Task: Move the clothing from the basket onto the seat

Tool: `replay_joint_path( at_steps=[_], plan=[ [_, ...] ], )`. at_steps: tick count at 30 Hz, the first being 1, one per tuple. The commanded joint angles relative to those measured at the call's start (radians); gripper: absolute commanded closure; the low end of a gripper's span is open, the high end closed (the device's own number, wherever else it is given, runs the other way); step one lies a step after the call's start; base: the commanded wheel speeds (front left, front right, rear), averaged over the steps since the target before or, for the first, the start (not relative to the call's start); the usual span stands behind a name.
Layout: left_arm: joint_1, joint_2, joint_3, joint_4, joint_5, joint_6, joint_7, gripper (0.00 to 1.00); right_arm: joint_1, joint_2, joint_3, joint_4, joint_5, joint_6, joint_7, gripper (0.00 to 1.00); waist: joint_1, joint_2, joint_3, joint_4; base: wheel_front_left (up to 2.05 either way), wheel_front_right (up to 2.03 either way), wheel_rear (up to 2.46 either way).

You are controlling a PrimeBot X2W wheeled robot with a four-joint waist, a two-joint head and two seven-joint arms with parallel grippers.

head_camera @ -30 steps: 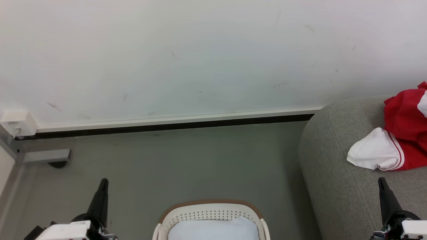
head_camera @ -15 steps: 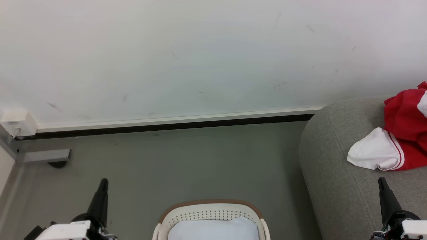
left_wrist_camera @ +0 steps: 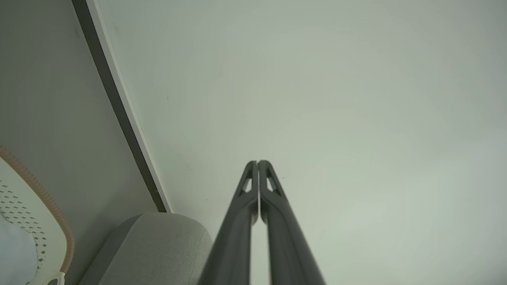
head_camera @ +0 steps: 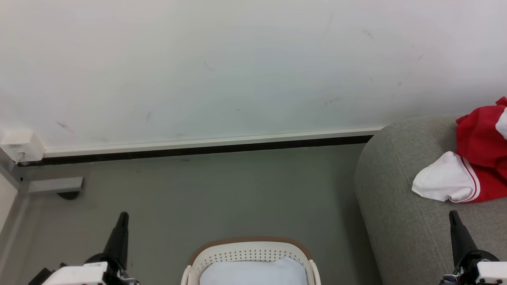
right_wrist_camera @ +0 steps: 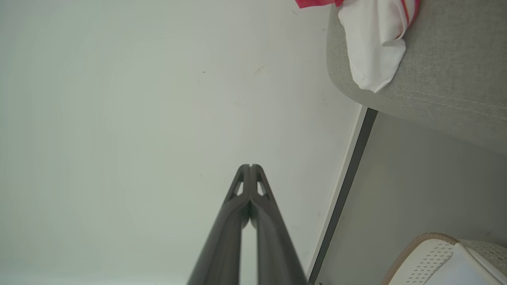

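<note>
The red jersey with its white sleeve lies on the grey sofa at the right, its sleeve lying flat on top of the sofa. The cream basket with a brown rim stands on the floor at the bottom middle and holds a pale blue-white cloth. My left gripper points up at the lower left, shut and empty, fingertips together. At the lower right my right gripper is over the sofa's front, shut with nothing in it.
A white wall with a pale skirting board and a dark strip runs behind the grey floor. A small white box and a grey bracket sit at the left by the wall. Basket rim and sofa arm appear in the left wrist view.
</note>
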Motion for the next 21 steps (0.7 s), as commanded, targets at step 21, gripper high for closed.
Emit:
replay_joint_path(
  at_steps=[21],
  plan=[
    [-0.009, 0.002, 0.002, -0.003, -0.014, -0.005, 0.004, 1.00, -0.013, -0.007, -0.004, -0.006, 0.001, -0.002, 0.003, 1.00, 0.0000, 0.0000, 0.000, 0.000, 0.00, 0.00, 0.00]
  ],
)
